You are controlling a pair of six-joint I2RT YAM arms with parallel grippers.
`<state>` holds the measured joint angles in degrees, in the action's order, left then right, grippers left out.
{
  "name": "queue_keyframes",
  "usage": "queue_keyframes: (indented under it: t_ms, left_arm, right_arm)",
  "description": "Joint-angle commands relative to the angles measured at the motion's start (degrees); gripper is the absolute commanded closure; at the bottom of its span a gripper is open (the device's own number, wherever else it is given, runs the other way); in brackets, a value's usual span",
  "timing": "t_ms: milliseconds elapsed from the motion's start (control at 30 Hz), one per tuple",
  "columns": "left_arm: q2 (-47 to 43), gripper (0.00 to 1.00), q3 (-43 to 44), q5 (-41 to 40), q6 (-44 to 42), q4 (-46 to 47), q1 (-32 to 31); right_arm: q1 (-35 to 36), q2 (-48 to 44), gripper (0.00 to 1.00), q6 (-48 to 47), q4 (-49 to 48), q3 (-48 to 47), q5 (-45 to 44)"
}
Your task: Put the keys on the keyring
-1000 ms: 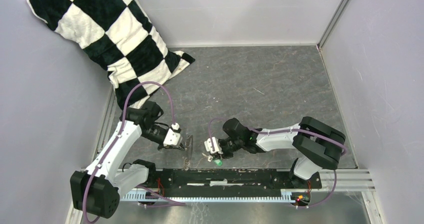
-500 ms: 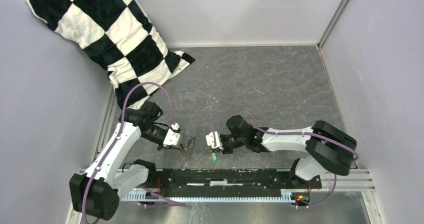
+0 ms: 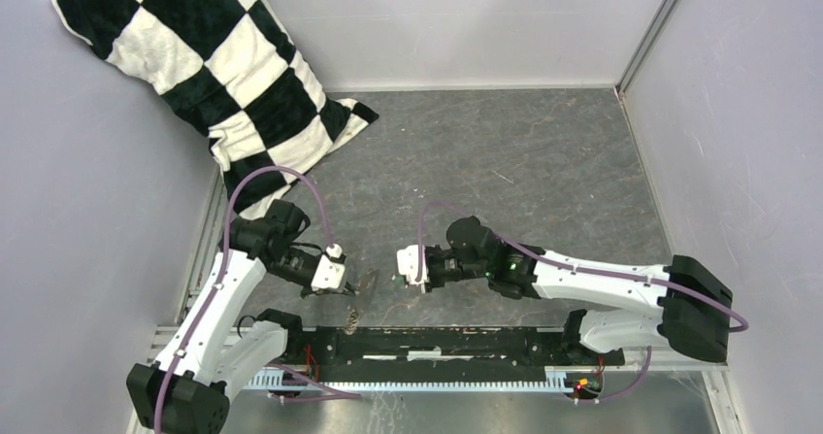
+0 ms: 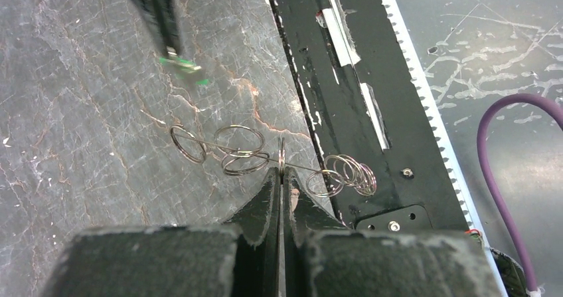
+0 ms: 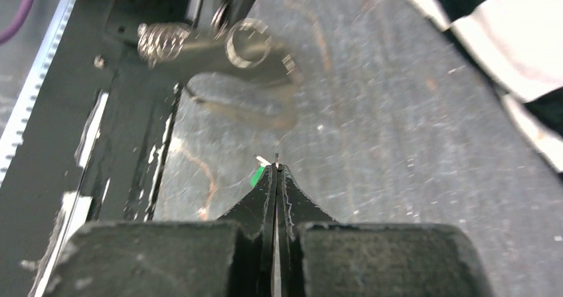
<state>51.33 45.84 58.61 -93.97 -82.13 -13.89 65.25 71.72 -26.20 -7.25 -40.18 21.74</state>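
Observation:
My left gripper (image 4: 280,172) is shut on the rim of the keyring (image 4: 232,152), a thin silvery loop seen nearly edge-on. Small metal rings (image 4: 345,175) are strung along it. In the top view the left gripper (image 3: 366,281) holds the keyring (image 3: 355,311) well above the table, beside the near rail. My right gripper (image 5: 275,170) is shut on the key, and only its green tag (image 5: 257,175) shows at the fingertips. In the left wrist view the key (image 4: 186,64) hangs from the right fingers (image 4: 159,18), a short way beyond the loop. The right gripper (image 3: 400,266) faces the left one, apart from it.
A black-and-white checked cushion (image 3: 204,65) lies at the far left. The black base rail (image 3: 456,342) runs along the near edge, right beside the keyring. Grey walls enclose the grey stone-patterned table (image 3: 524,162).
The right arm has risen and its gripper has moved with the key away from the near rail, up to the left gripper's level. The left gripper has shifted slightly, still holding the keyring.

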Motion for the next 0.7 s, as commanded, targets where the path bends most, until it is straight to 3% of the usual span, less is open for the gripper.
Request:
queue_keyframes:
  t_ms: [0, 100, 267, 367, 533, 667]
  left_arm:
    - [-1.6, 0.98, 0.3, 2.6, 0.1, -1.1, 0.0]
    - [-1.7, 0.98, -1.3, 3.0, 4.3, 3.7, 0.0]
    - [4.7, 0.98, 3.0, 4.2, 2.2, 3.0, 0.0]
    - [8.2, 0.98, 2.5, 4.4, 6.8, 5.8, 0.0]
    - [12.5, 0.98, 0.2, 5.3, 4.8, 7.9, -0.1]
    - [15.1, 0.98, 2.8, 5.2, 3.3, 8.8, -0.1]
  right_arm:
    - [0.0, -3.4, 1.00, 2.5, -1.8, -3.6, -1.2]
    - [-0.1, -0.8, 1.00, 3.9, -2.1, -5.3, 1.4]
    - [0.1, 0.7, 1.00, 1.3, 0.9, -7.9, 4.0]
    - [0.1, 0.6, 1.00, -1.3, 2.5, -10.0, 5.8]
    - [0.2, 4.8, 1.00, -5.0, 9.4, -14.6, 10.4]
    - [-0.7, 8.7, 1.00, -6.7, 6.9, -13.5, 9.7]
